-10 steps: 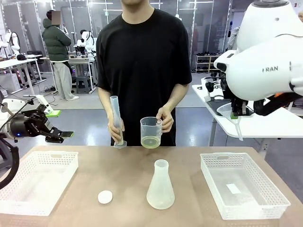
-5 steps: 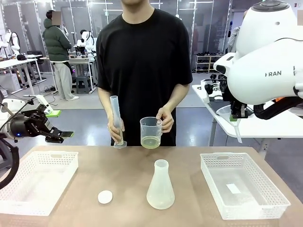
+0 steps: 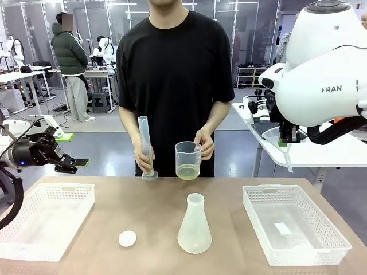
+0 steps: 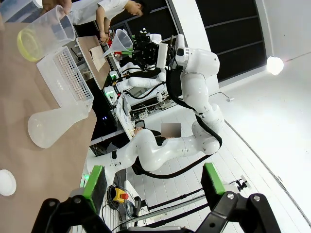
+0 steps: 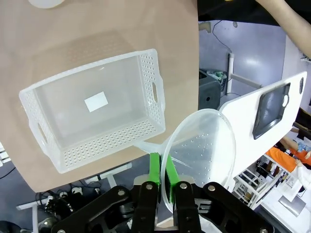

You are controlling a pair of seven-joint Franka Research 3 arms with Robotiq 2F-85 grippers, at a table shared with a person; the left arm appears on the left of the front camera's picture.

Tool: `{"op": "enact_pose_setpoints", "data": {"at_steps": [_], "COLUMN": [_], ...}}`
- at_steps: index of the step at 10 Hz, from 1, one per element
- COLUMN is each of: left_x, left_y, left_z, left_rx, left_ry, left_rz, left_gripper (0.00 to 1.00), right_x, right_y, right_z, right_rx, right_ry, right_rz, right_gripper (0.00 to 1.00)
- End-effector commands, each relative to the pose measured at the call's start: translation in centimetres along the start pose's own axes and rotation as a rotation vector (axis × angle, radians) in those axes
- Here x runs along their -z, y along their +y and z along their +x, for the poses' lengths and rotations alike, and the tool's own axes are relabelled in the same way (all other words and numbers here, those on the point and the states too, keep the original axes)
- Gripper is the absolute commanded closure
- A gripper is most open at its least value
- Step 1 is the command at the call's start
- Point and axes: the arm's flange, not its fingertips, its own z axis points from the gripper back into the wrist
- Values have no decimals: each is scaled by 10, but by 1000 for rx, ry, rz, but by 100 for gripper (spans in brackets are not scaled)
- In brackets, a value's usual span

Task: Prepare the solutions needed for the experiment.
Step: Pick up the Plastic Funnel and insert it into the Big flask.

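The solutions are a little pale yellow liquid in a clear beaker [image 3: 188,160] [image 4: 41,34], which a person's hand holds above the far table edge. The person's other hand stands a tall graduated cylinder [image 3: 146,146] on the table. An empty conical flask [image 3: 194,224] [image 4: 56,126] stands mid-table, with a white cap [image 3: 127,238] to its left. My left gripper [image 3: 71,165] [image 4: 153,182] hovers open and empty above the left basket's far side. My right gripper [image 5: 163,170] [image 3: 289,133] is shut on the rim of a clear funnel [image 5: 201,150] [image 3: 274,135], raised at the right.
A white perforated basket [image 3: 43,220] lies at the table's left, and another [image 3: 295,232] [image 5: 97,111] at the right holds a small white slip. Bare tabletop surrounds the flask. Other tables and a person stand in the background.
The person shifted the cylinder and the beaker slightly rightward. My right arm shifted slightly, funnel still gripped. My left arm has not moved.
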Motion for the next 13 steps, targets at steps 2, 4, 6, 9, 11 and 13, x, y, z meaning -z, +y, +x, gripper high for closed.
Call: {"op": "enact_pose_setpoints", "data": {"at_steps": [2, 4, 6, 9, 11, 13], "left_x": [1, 1, 1, 1, 1, 1], "left_y": [-1, -1, -1, -1, -1, -1], "left_z": [1, 1, 1, 1, 1, 1], "left_rx": [8, 8, 8, 8, 8, 8], "left_ry": [1, 1, 1, 1, 1, 1], "left_rz": [-1, -1, -1, -1, -1, -1], "left_gripper": [0, 0, 0, 0, 0, 0], "right_x": [-9, -28, -48, -65, -64, -60], "right_y": [25, 50, 75, 103, 112, 114], "right_z": [33, 51, 64, 80, 91, 100], "right_rx": [-164, -251, -330, -439, -477, -479], "right_ry": [-158, -281, -402, -582, -633, -674], "right_rz": [13, -27, -85, -85, -90, -114], "right_gripper": [95, 95, 95, 95, 95, 95]}}
